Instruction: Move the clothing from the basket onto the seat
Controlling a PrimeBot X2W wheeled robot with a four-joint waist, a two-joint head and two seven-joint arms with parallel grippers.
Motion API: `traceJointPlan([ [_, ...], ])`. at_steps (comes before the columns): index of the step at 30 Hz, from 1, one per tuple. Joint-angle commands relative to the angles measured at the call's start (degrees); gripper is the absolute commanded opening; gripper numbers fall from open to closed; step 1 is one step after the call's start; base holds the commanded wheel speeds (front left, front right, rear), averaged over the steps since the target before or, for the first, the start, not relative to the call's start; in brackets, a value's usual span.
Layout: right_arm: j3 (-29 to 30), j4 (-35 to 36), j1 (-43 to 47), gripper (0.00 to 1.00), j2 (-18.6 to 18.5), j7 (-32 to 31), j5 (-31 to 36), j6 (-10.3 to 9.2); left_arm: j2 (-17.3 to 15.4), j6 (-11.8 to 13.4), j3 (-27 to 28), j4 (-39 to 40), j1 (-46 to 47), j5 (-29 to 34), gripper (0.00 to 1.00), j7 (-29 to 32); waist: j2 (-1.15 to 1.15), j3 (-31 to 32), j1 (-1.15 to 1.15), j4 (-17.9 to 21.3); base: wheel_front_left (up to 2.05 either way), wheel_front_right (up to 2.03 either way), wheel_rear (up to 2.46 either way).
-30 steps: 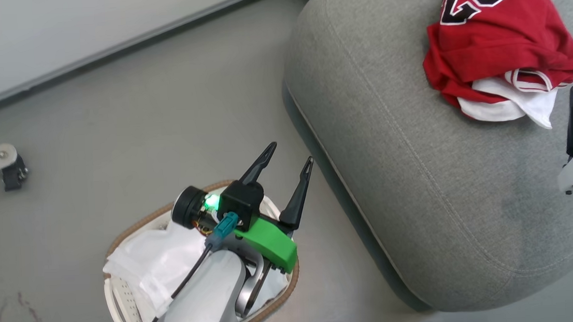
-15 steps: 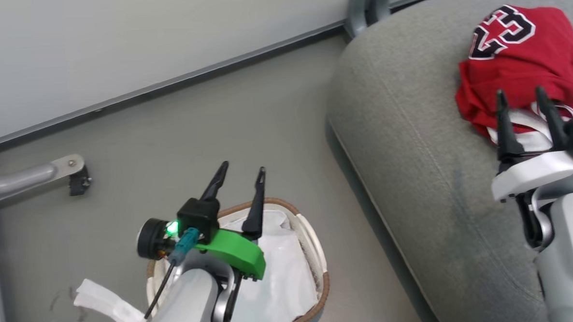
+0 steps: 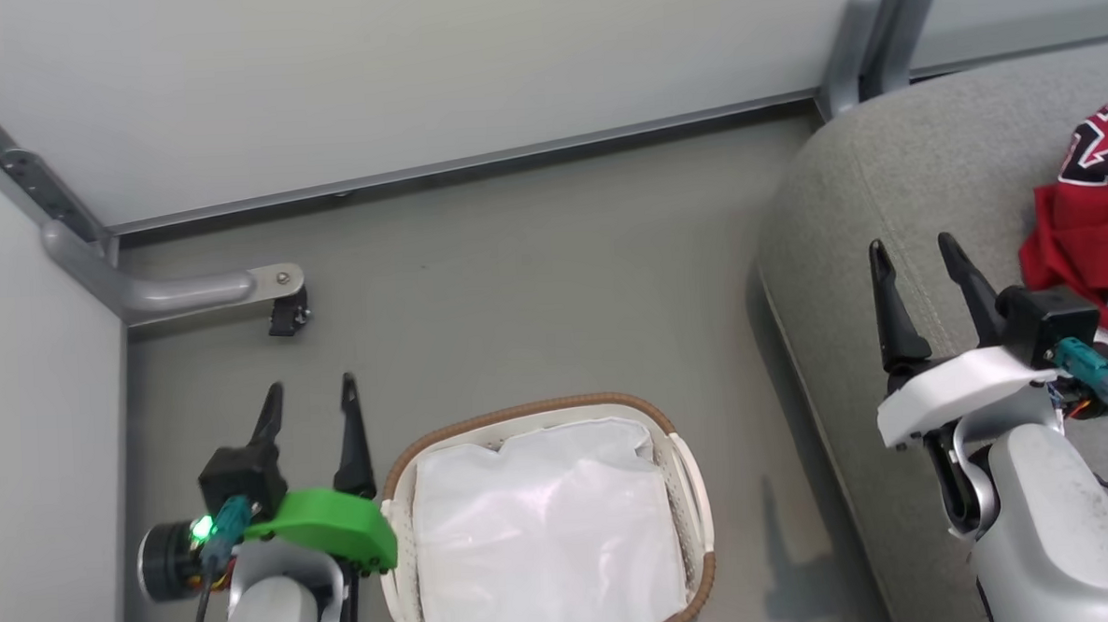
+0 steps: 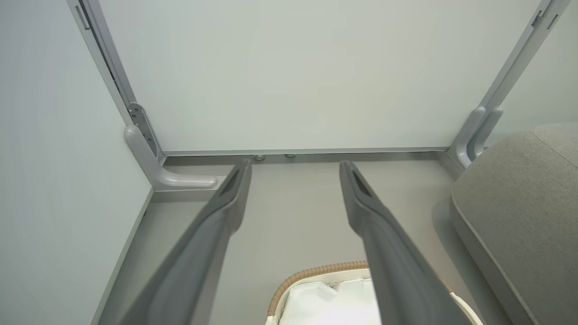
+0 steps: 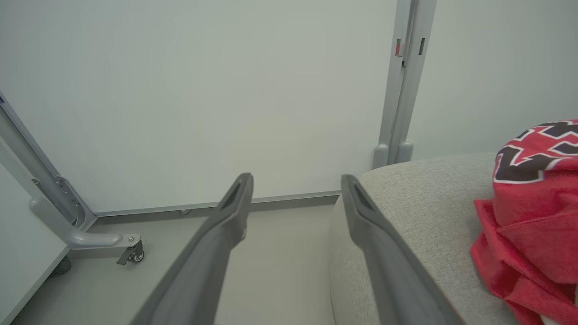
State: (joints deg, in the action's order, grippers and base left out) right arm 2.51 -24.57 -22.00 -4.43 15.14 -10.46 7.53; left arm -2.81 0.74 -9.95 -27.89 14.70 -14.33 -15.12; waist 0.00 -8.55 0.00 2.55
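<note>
**Clothing on seat, both grippers empty**

Left gripper point(image 3: 310, 387) has its fingers spread on nothing, above bare floor point(image 3: 514, 257), with the basket point(image 3: 521, 411) rim just to their right. Right gripper point(image 3: 912, 244) has its fingers apart over the seat point(image 3: 839, 196) edge, with the clothing point(image 3: 1088, 232) lying to their right

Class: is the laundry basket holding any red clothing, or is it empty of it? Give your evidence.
Empty of clothing: inside the basket lies just its white liner; the red jersey sits on the grey seat.

Matt grey woven-fabric seat point(image 3: 839, 196), white plastic basket point(image 3: 696, 496) with brown woven rim point(image 3: 521, 411), smooth cloth liner point(image 3: 545, 526).
</note>
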Motion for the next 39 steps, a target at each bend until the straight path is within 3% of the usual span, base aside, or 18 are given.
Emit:
traceJointPlan([
  [1,-0.1,-0.3,1.4,1.0,0.1,0.0,0.5,-0.08,-0.2,0.2,1.1,0.2,-1.8,-0.1,1.0,0.0,0.0,1.6,0.0,-1.9,0.0,0.0,0.0],
  [12,-0.6,-0.5,7.9,1.0,1.2,0.0,0.8,-0.08,-0.2,-1.8,6.8,1.9,-9.6,-1.0,1.0,0.0,0.0,5.3,0.0,-2.8,0.0,0.0,0.0],
  [20,-0.1,-1.0,11.3,1.0,1.4,0.0,0.7,-0.08,-0.2,-3.0,8.0,2.1,-12.7,-1.9,1.0,0.0,0.0,7.0,0.0,-2.4,0.0,0.0,0.0],
  [21,-0.2,-0.9,10.8,0.0,1.5,0.0,0.4,0.0,0.0,-3.0,7.9,1.9,-12.1,-1.9,0.0,0.0,0.0,7.0,0.0,-2.4,0.0,0.0,0.0],
  [26,-0.1,-3.3,12.4,0.0,2.2,-0.3,-0.1,0.0,0.3,-3.0,8.0,-0.5,-12.4,-2.6,0.0,0.2,0.0,7.0,0.0,-2.4,0.0,0.0,0.0],
  [39,0.7,-0.9,12.9,0.0,2.1,-4.1,-14.2,-0.01,0.2,-3.9,9.5,2.0,-11.6,-15.7,0.0,4.0,0.0,7.2,0.0,-2.4,0.0,0.0,0.0],
])
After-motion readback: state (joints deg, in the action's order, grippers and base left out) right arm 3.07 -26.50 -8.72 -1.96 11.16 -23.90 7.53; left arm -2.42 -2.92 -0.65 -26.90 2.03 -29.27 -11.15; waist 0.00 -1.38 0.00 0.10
